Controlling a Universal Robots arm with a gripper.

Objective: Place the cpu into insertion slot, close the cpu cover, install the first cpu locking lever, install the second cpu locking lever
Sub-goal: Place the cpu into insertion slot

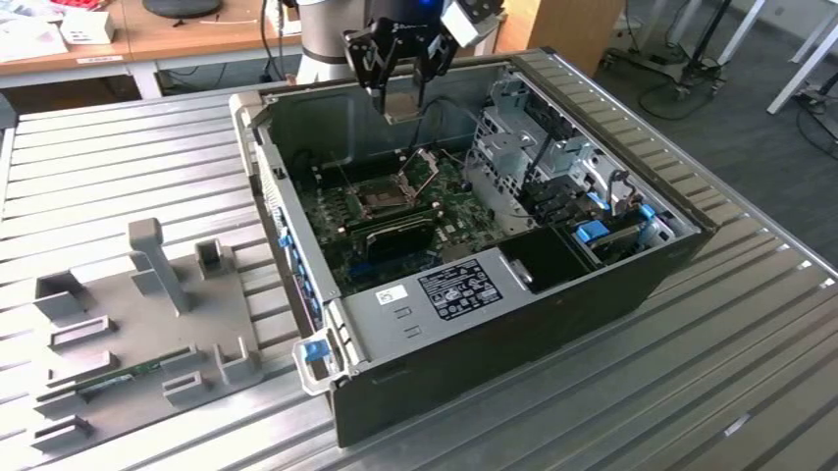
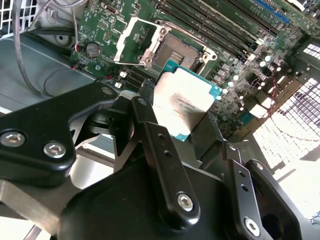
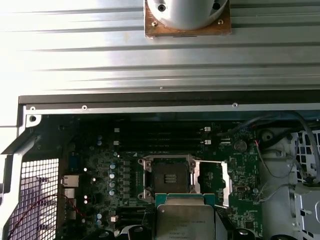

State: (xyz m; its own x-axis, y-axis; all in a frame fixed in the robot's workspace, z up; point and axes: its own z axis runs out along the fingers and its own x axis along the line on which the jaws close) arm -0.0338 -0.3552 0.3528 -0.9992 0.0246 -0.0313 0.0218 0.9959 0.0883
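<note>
Silver-grey cpu (image 2: 186,100): pinched between the jaws, held in the air above the board.
Gripper (image 1: 403,98): jaws clamped on the cpu's edges.
Insertion slot (image 2: 177,52): bare, below the jaws and well apart from them.
Cpu cover (image 2: 124,40): swung open beside the slot.
Motherboard (image 3: 100,170): green, inside the open computer case (image 1: 629,285).
</note>
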